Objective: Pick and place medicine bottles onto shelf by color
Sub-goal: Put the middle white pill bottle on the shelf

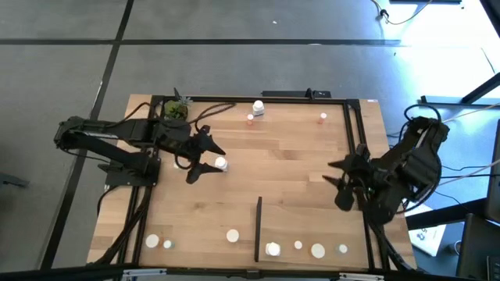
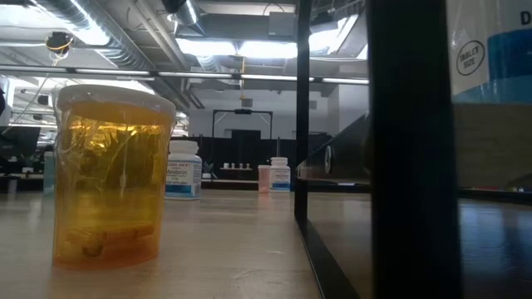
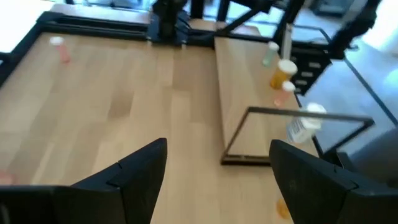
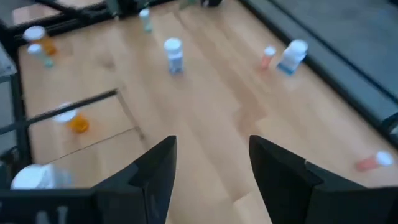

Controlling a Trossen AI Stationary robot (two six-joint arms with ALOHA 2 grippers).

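Small medicine bottles stand scattered on the wooden table. A white one [image 1: 220, 163] stands just beyond my left gripper [image 1: 205, 158], which hovers open and empty above the table's left-middle. A larger white bottle [image 1: 258, 108] and two pinkish ones [image 1: 251, 119] [image 1: 322, 118] stand near the far edge. Several more [image 1: 272, 249] line the near edge on both sides of the shelf's black upright strip [image 1: 258, 228]. My right gripper [image 1: 337, 183] hangs open and empty over the table's right side. The low view shows an orange bottle [image 2: 112, 174] close up.
A small green potted plant [image 1: 176, 111] sits at the far left corner. Black frame rails [image 1: 353, 133] run around the tabletop. The middle of the table [image 1: 273, 172] is bare wood between the two arms. Cables trail off the left and right sides.
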